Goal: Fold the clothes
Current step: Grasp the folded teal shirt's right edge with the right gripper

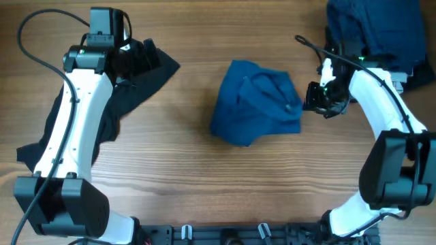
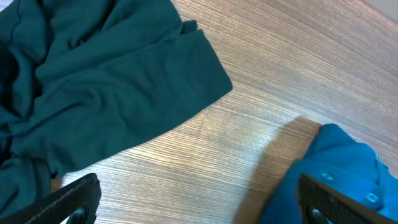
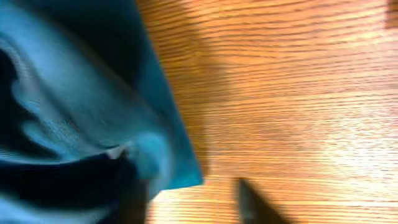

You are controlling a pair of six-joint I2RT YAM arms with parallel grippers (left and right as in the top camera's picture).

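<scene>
**Overhead view, 12 o'clock at the table's far edge.** The blue garment (image 1: 255,102) lies bunched and wrinkled near the middle of the wooden table (image 1: 191,177). It is partly doubled over itself, and its edges are uneven. The black garment (image 1: 139,82) is spread loosely at about 10 o'clock from it, well apart, and lies partly under the left arm (image 1: 75,116). A navy pile (image 1: 371,30) of cloth sits at the 1 o'clock corner.

The right gripper (image 1: 319,99) stands at 3 o'clock of the blue garment, just at its edge. Its wrist view is blurred: a corner of blue cloth lies between two dark fingers (image 3: 258,208), and the jaws are not clamped on it.

The left gripper (image 2: 199,208) hangs over the black garment at 10 o'clock. In its wrist view the two fingers are set wide apart with bare wood between them, holding nothing. The black cloth is at upper left there and the blue garment at lower right.
</scene>
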